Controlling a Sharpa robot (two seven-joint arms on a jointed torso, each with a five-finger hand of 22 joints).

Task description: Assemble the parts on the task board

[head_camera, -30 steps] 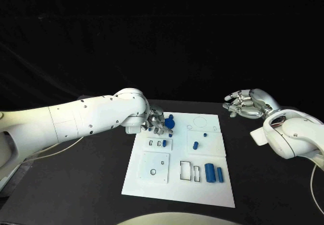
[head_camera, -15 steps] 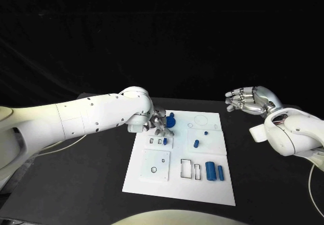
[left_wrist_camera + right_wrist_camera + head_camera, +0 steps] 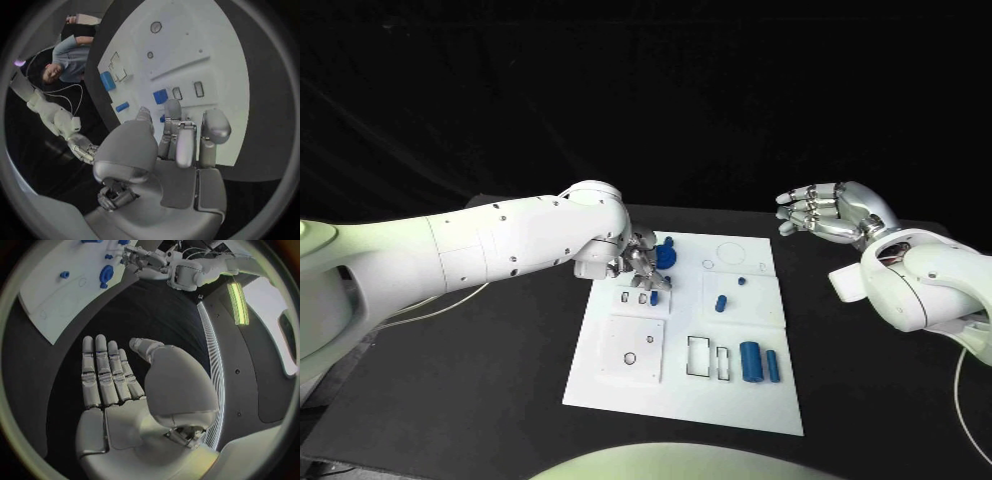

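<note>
The white task board [image 3: 678, 395] lies in the middle of the black table. My left hand [image 3: 638, 264] hovers over its far left part, fingers curled down beside a round blue part [image 3: 665, 258]; a separate small blue part [image 3: 162, 118] peeks out by the fingertips [image 3: 187, 140], and I cannot tell if they grip it. A small blue part [image 3: 652, 297] sits next to two empty slots [image 3: 187, 91]. Other blue parts [image 3: 720, 303] and two blue cylinders [image 3: 759, 363] lie on the board. My right hand [image 3: 826, 212] is raised off the board's right side, fingers [image 3: 105, 372] spread and empty.
Outlined rectangular recesses [image 3: 704, 360] and a raised square plate [image 3: 635, 348] occupy the board's near half. Black table [image 3: 488, 380] surrounds the board on both sides. A white cable [image 3: 444, 300] runs under my left arm.
My right hand has turned slightly. My left hand stays by the round blue part, hardly moved.
</note>
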